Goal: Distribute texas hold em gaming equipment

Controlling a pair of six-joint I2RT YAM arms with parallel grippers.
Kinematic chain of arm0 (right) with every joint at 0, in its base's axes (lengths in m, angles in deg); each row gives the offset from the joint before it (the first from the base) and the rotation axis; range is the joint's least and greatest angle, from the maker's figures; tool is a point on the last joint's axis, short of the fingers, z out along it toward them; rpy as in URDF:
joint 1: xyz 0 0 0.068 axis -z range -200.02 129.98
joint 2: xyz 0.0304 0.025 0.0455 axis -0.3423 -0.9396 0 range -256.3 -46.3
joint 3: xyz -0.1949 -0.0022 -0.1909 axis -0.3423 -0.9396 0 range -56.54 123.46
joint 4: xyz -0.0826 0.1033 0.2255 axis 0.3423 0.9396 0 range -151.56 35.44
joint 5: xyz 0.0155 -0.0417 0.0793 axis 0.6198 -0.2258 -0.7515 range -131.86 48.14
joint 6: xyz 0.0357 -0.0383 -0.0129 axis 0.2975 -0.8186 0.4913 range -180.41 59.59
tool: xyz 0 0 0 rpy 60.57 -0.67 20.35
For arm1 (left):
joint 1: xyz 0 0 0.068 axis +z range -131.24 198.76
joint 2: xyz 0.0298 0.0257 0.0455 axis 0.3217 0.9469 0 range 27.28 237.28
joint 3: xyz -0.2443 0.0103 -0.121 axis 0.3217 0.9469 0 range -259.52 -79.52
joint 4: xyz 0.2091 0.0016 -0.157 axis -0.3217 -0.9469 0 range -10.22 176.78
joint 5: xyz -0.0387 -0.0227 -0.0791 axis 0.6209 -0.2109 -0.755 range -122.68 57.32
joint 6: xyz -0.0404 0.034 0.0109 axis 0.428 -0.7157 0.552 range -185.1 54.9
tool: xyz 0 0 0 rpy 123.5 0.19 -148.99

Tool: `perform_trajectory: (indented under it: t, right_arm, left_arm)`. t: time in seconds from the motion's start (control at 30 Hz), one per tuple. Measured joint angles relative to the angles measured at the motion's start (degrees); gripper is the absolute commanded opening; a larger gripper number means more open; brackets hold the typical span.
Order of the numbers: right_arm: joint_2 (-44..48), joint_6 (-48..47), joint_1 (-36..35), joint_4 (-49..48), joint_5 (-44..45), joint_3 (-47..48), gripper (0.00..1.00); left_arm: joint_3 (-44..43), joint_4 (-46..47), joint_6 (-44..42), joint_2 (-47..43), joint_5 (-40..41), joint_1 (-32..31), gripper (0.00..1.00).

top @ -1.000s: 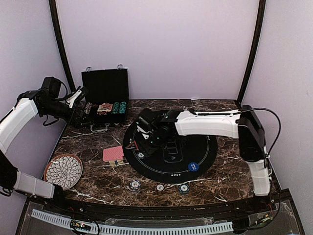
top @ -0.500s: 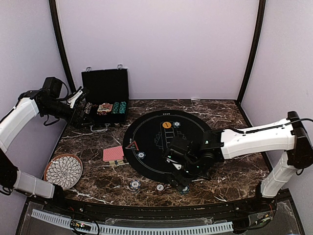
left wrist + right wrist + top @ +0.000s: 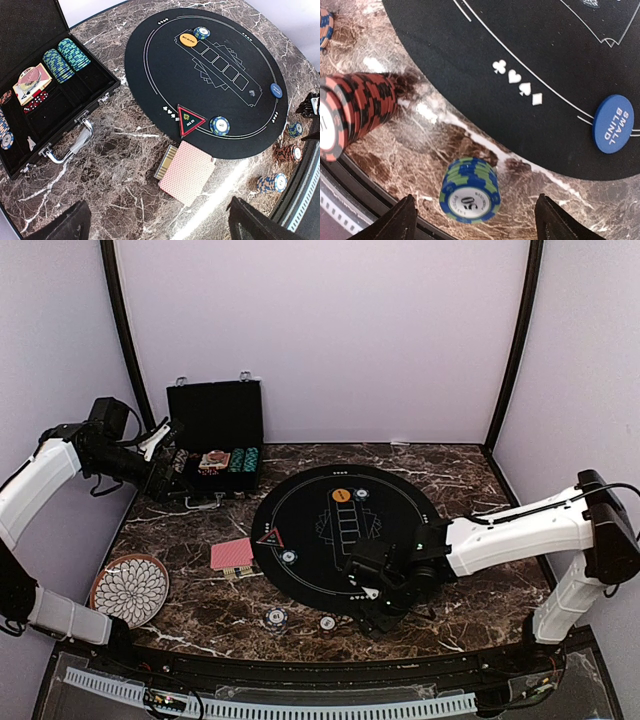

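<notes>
- We see the right gripper [image 3: 377,612] low over the near edge of the brown marble table [image 3: 470,585], just past the near rim of the round black felt mat [image 3: 400,510].
- Its fingers [image 3: 400,220] stand wide apart with nothing between them.
- Right between those fingertips, the wrist view shows a short stack of blue-and-green striped poker chips marked 50 [image 3: 469,196] on the marble.
- A taller stack of red-and-black chips [image 3: 357,112] stands to one side of it; the blue round "small blind" button [image 3: 613,123] lies on the mat's rim.
- The left gripper [image 3: 165,480] hovers at the far left beside the open black hinged case [image 3: 215,435], fingers [image 3: 60,227] spread and empty.
- Its camera shows the red-backed playing cards [image 3: 186,171] on the marble just near of the red-edged black triangle marker [image 3: 190,119].
- Compared with half a second ago, the right arm has drawn slightly nearer and lower; it probably hides the blue-green stack from above now.
- The left arm has not moved.
</notes>
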Motion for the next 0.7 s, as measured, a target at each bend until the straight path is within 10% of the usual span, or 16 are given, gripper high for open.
perform_trajectory:
  t: [0.7]
  right_arm:
    - [-3.43, -0.24, 0.02, -4.72, -0.17, -1.11, 0.62]
  left_arm:
    - [0.00, 0.00, 0.00, 0.00, 0.17, 0.00, 0.99]
